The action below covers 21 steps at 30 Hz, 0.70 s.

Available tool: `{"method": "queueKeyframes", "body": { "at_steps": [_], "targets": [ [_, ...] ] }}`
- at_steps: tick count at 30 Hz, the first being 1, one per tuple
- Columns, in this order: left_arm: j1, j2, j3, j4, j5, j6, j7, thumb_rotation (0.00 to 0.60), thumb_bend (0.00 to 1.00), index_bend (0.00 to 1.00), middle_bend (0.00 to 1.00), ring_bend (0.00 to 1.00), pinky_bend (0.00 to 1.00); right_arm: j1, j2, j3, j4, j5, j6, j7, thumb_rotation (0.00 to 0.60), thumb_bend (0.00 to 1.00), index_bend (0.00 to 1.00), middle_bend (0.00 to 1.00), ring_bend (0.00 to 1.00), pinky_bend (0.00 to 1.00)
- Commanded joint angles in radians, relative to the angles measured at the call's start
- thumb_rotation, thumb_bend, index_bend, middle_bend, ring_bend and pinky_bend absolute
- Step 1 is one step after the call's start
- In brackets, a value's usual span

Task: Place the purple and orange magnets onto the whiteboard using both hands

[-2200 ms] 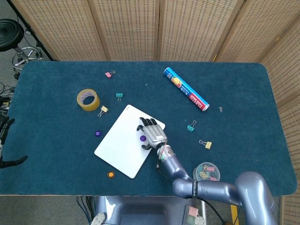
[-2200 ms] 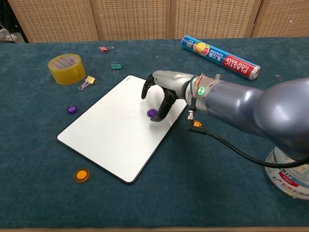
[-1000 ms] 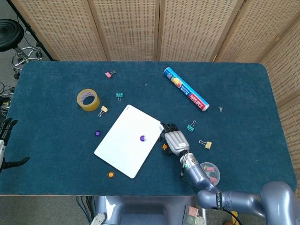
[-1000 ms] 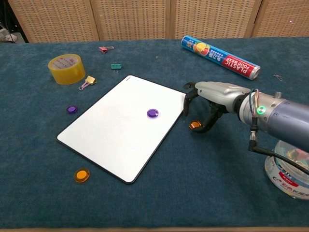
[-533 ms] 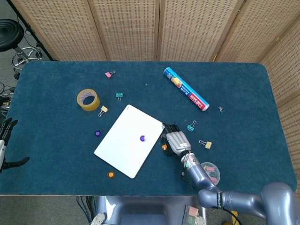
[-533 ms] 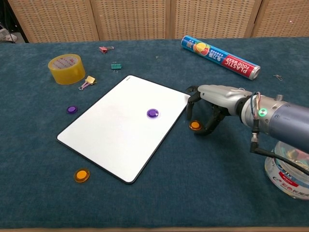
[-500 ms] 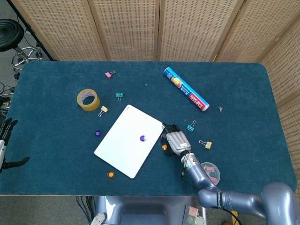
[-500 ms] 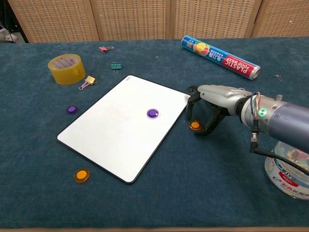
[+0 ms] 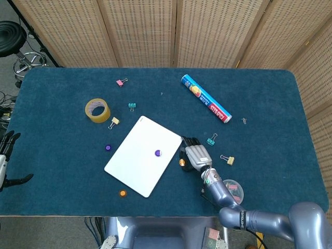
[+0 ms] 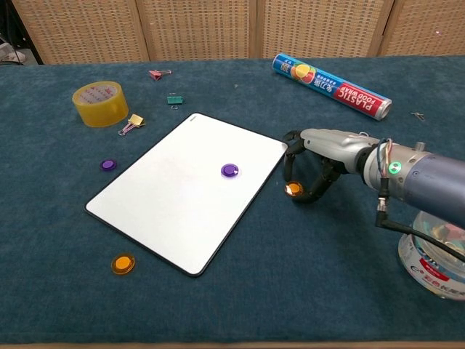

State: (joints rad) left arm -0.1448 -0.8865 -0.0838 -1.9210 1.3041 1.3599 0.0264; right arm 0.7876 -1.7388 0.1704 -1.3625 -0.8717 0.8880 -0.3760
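Observation:
The whiteboard [image 9: 136,168] [image 10: 174,196] lies slanted in the middle of the table, with one purple magnet [image 9: 157,153] [image 10: 230,170] stuck on it. My right hand [image 9: 195,155] [image 10: 320,156] arches over an orange magnet [image 9: 182,162] [image 10: 293,188] lying on the cloth just off the board's right edge. Its curled fingers [image 10: 302,196] bracket the magnet, and I cannot tell if they touch it. A second purple magnet [image 9: 108,147] [image 10: 108,164] lies left of the board. A second orange magnet [image 9: 122,193] [image 10: 122,262] lies near its front corner. My left hand [image 9: 6,155] shows only partly, over the table's left edge, fingers apart and holding nothing.
A yellow tape roll [image 9: 97,110] [image 10: 100,102] and several binder clips [image 9: 132,106] lie behind and beside the board. A blue plastic-wrap tube [image 9: 206,97] [image 10: 331,85] sits at the back right. A clear tub of clips [image 9: 229,190] [image 10: 436,265] stands by my right forearm.
My right hand left the purple magnet on the board, moved right off the edge and lowered over the orange magnet. In the last half second its fingers curled closer around it.

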Motion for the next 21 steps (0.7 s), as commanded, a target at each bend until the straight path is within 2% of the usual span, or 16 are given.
{"method": "queueKeyframes", "body": {
  "at_steps": [1,11,21],
  "targets": [
    [0.000,-0.001,0.000,-0.001,0.000,0.001,0.003,0.600,0.00,0.00,0.00,0.00,0.00,0.001,-0.001,0.003,-0.002,0.001,-0.005,0.002,0.600,0.28,0.45,0.00,0.00,0.00],
    [-0.001,-0.002,-0.001,-0.001,-0.003,0.000,0.004,0.600,0.00,0.00,0.00,0.00,0.00,-0.001,-0.004,0.007,0.002,0.007,-0.004,-0.002,0.600,0.30,0.52,0.00,0.00,0.00],
    [0.000,0.000,0.001,-0.002,0.000,0.000,0.001,0.600,0.00,0.00,0.00,0.00,0.00,-0.006,0.000,0.011,-0.014,-0.005,0.006,0.003,0.600,0.33,0.53,0.00,0.00,0.00]
  ]
}}
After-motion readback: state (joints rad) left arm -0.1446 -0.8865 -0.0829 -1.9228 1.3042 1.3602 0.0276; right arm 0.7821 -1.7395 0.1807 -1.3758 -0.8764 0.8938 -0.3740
